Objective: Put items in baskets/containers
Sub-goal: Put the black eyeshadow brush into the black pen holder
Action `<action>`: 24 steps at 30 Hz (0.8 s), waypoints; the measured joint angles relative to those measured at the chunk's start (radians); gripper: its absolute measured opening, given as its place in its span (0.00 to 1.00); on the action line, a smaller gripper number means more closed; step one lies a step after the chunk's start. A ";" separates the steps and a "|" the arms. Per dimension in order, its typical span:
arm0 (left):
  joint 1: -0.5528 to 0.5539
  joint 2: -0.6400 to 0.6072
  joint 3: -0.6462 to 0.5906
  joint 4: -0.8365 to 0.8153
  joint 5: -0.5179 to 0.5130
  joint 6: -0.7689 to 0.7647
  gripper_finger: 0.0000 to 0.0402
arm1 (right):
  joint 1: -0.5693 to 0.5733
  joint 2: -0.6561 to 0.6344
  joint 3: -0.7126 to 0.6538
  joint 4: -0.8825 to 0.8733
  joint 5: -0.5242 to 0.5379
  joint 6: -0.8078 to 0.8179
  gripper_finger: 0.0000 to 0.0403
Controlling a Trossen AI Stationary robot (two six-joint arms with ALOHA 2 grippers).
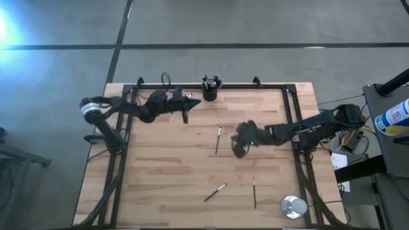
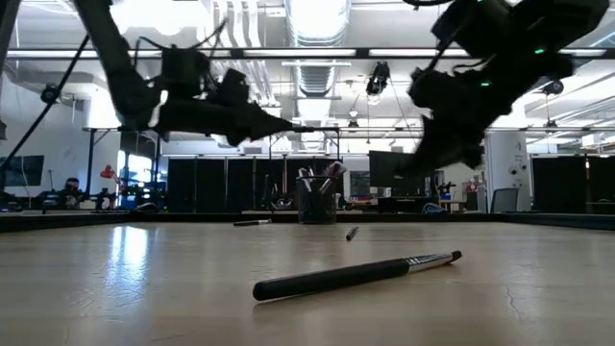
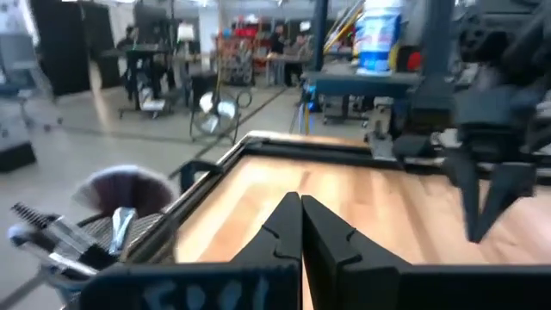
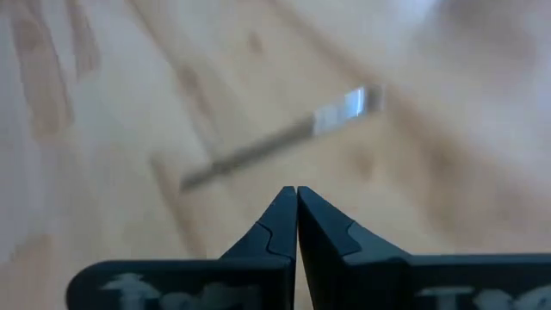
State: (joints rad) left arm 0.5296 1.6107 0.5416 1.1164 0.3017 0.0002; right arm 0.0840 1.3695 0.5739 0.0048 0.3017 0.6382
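on the table [image 1: 160, 179], four brushes [image 1: 218, 139] lie loose; a silver disc [image 1: 294, 206] sits apart; both arms' fingers seem closed, empty.

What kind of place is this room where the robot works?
Probably a large open lab or workshop: ceiling light strips and ducts overhead, benches and racks behind, and a framed wooden table on a concrete floor.
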 joint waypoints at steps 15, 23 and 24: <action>-0.070 -0.014 -0.135 0.107 -0.014 -0.102 0.00 | 0.505 0.004 0.238 -0.636 -0.055 1.044 0.03; -0.140 -0.014 -0.164 0.107 -0.012 -0.117 0.00 | 0.554 0.130 0.275 -0.642 -0.177 1.251 0.16; -0.148 -0.014 -0.167 0.107 -0.012 -0.117 0.00 | 0.553 0.152 0.281 -0.638 -0.192 1.260 0.19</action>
State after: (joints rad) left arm 0.3816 1.5963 0.3743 1.2232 0.2893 -0.1165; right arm 0.6372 1.5218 0.8553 -0.6331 0.1095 1.8985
